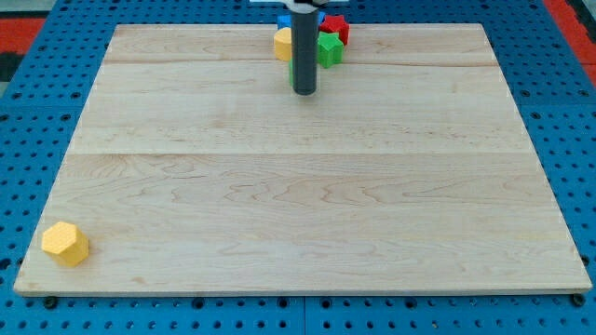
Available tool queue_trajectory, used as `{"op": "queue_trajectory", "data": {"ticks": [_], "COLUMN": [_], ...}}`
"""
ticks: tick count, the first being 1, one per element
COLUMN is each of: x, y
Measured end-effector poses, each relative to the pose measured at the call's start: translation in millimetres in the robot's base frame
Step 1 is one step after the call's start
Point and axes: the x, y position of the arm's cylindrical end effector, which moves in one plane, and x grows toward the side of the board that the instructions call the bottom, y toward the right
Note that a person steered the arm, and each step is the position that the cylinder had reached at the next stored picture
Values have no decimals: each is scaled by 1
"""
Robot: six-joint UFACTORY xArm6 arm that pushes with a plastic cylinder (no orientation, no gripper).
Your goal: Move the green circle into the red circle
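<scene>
My tip point(304, 91) rests on the board near the view's top centre, just below a tight cluster of blocks. The rod covers the middle of that cluster. To its right sits a green block point(330, 48), star-like in outline, with a red block point(336, 27) right behind it. To its left sits a yellow block point(283, 43), with a blue block point(283, 19) behind it. A thin green sliver point(292, 68) shows at the rod's left edge; its shape cannot be made out. No round shape is clear among the red and green blocks.
A yellow hexagon point(64, 244) lies alone near the board's bottom-left corner. The wooden board point(298, 205) lies on a blue pegboard surface point(37, 93). The cluster sits close to the board's top edge.
</scene>
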Motion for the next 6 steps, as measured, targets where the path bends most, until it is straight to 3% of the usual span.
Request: {"op": "queue_trajectory", "data": {"ticks": [2, 6], "x": [-26, 128], "y": [5, -98]}}
